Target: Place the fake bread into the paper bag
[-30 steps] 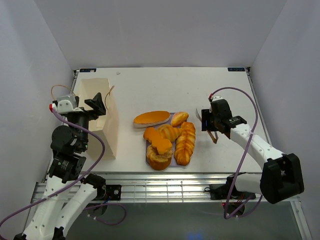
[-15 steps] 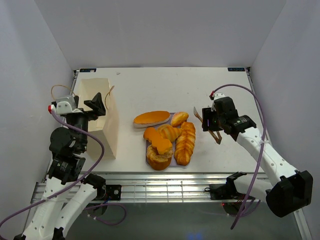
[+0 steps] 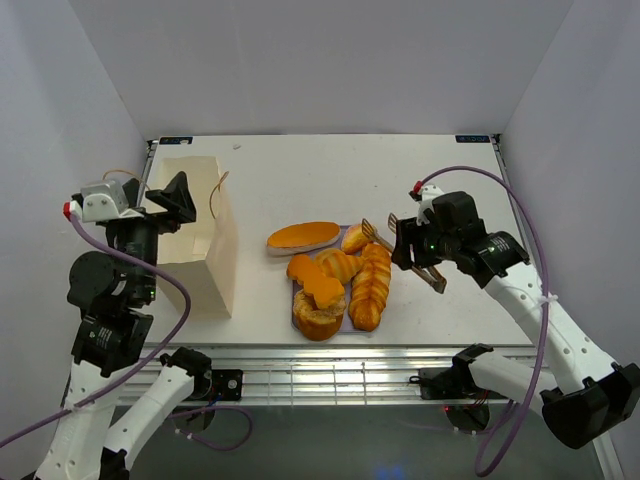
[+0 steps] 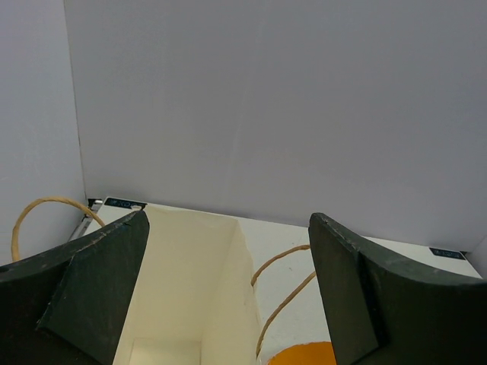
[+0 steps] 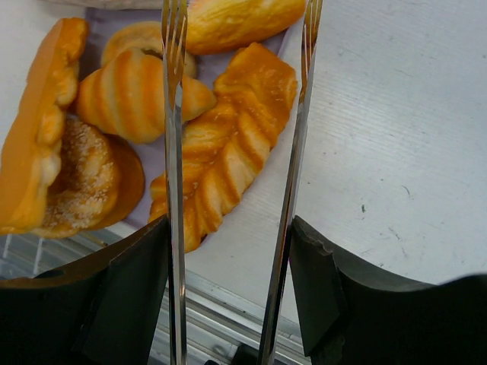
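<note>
The paper bag point(image 3: 205, 245) stands open at the left of the table. My left gripper point(image 3: 172, 199) hangs open over its mouth; in the left wrist view the left gripper point(image 4: 228, 220) frames the paper bag point(image 4: 190, 289), and nothing is between the fingers. The fake bread lies piled mid-table: long flat loaf point(image 3: 303, 235), croissant point(image 3: 338, 265), braided loaf point(image 3: 370, 285), ring point(image 3: 318, 316). My right gripper point(image 3: 415, 250) holds silver tongs point(image 3: 376, 232), whose spread arms point(image 5: 173, 152) hang just above the braided loaf point(image 5: 228, 152) and croissant point(image 5: 129, 95).
A lavender tray point(image 5: 152, 163) lies under the bread. The bag's cord handles point(image 4: 285, 281) loop out on both sides. The table's front rail point(image 3: 330, 375) runs close in front of the bread pile. White walls close in the left, right and back.
The right arm has raised and turned the tongs, so their tips now reach over the bread pile's right side. The left gripper has shifted left and back over the bag.
</note>
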Robot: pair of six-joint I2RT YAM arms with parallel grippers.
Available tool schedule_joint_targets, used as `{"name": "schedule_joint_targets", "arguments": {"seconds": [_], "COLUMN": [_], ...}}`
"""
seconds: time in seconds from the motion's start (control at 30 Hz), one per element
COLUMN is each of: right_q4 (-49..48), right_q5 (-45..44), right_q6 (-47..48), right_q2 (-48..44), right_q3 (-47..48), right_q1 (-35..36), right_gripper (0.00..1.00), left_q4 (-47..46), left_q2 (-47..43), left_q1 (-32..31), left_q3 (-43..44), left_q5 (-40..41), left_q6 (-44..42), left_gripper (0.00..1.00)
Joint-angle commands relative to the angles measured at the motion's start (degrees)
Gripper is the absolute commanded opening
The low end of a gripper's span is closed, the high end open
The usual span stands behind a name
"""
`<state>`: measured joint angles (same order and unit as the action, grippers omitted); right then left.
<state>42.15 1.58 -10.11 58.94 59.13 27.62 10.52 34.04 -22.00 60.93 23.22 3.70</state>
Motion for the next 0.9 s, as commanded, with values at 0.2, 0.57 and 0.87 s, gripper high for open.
{"name": "schedule_joint_targets", "arguments": {"seconds": [0.2,0.57,0.87], "right_q4": [5.74,10.05,13.22], "right_q5": [10.98,18.28,22.23], "right_q6": [-0.79,-2.99,-5.18], "right_q2": [-4.18,-6.29,-7.26], "right_q3": [5.29,6.34,6.52], "right_q1": [3.06,5.17,7.36], "right_gripper": [0.65,0.61,0.60], "left_q4": [7.58,11.62,18.47], "left_q2": [-4.85,-13.82,-15.32], "left_q1": [-0.33,-0.33,-0.33], "left_q3": [1.84,-6.35,-5.91], "left_q5": [6.21,13.87,15.53], "left_q6": [-0.89,1.13,3.15], "left_gripper": [0.96,0.96,0.96]}}
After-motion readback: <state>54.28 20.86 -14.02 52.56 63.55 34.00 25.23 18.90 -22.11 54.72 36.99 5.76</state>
